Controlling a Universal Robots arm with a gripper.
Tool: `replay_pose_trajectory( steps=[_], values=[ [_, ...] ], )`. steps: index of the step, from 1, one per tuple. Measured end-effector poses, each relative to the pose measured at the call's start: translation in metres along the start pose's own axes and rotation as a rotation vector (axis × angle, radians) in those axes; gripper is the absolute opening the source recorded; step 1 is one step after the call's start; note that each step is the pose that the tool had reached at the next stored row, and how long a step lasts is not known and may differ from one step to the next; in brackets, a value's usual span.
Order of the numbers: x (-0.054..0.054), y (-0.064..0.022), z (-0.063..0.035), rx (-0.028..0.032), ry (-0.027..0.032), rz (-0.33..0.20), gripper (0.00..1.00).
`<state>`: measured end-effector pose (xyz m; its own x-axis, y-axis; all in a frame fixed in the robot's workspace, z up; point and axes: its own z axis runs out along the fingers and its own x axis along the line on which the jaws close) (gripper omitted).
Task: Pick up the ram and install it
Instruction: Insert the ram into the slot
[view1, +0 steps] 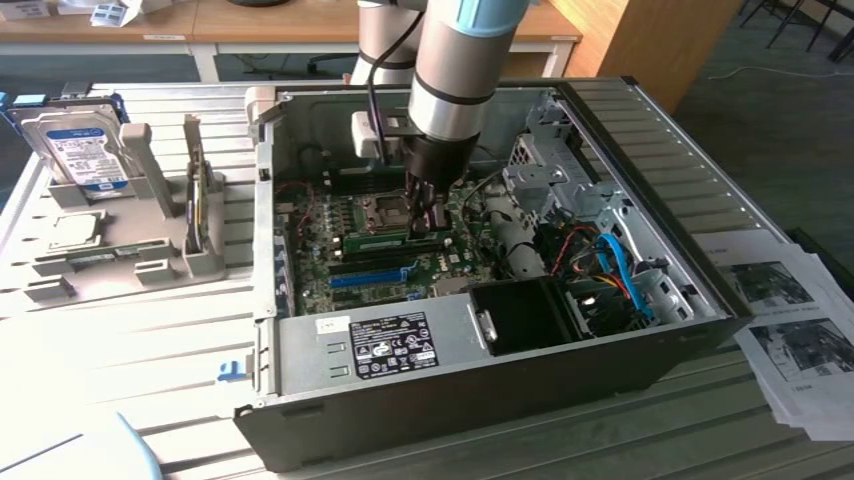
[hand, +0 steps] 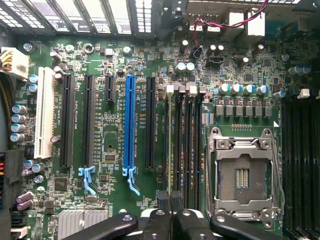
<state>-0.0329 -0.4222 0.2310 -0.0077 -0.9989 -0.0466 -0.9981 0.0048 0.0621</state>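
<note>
The ram is a thin green stick standing on edge among the black memory slots of the motherboard, inside the open computer case. My gripper reaches straight down into the case and is shut on the ram near the end at the exterior view's right. In the wrist view the black fingertips sit close together around the gripper's middle. The ram runs edge-on away from them, in line with one slot. I cannot tell how deep the ram sits in that slot.
A bright blue slot and the empty processor socket flank the memory slots. The power supply, cables and drive cage crowd the case. A hard drive stands in a grey rack outside. Papers lie at the exterior view's right.
</note>
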Motion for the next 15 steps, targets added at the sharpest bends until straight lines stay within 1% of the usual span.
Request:
replay_pose_trajectory(
  steps=[15],
  values=[
    [0.0002, -0.0001, 0.0026, -0.0001, 0.0002, 0.000, 0.11]
  ],
)
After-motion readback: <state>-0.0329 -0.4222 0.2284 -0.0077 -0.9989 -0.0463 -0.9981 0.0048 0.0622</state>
